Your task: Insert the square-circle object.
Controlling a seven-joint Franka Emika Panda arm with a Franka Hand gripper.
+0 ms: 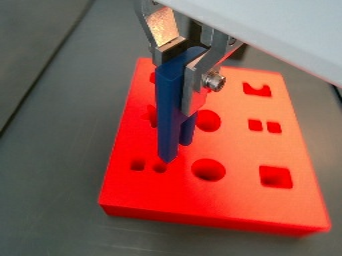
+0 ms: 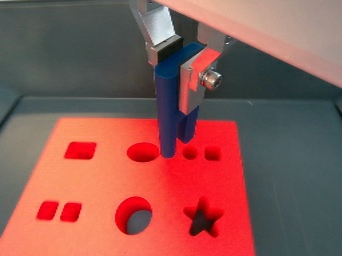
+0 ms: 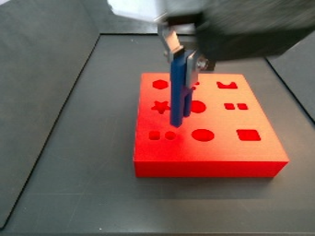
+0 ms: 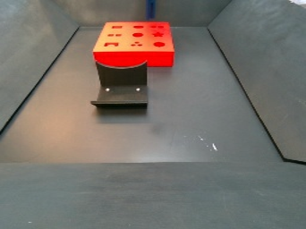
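Note:
My gripper (image 1: 183, 68) is shut on the square-circle object (image 1: 167, 110), a slim dark-blue two-pronged piece that hangs upright from the fingers. It shows in both wrist views (image 2: 171, 115) and in a side view (image 3: 180, 92). Its prong tips point down at the flat red board (image 1: 267, 205), close beside a pair of small holes (image 2: 201, 154) and a round hole (image 2: 143, 152). I cannot tell whether the tips touch the board. The gripper (image 3: 185, 55) stands over one side of the board. In a side view the board (image 4: 135, 58) shows without the gripper.
The red board has several other shaped holes: a star (image 2: 202, 218), an oval (image 2: 134, 214), a square (image 2: 82, 150). The fixture (image 4: 121, 89) stands on the dark floor just in front of the board. Dark bin walls (image 4: 30, 85) rise on both sides.

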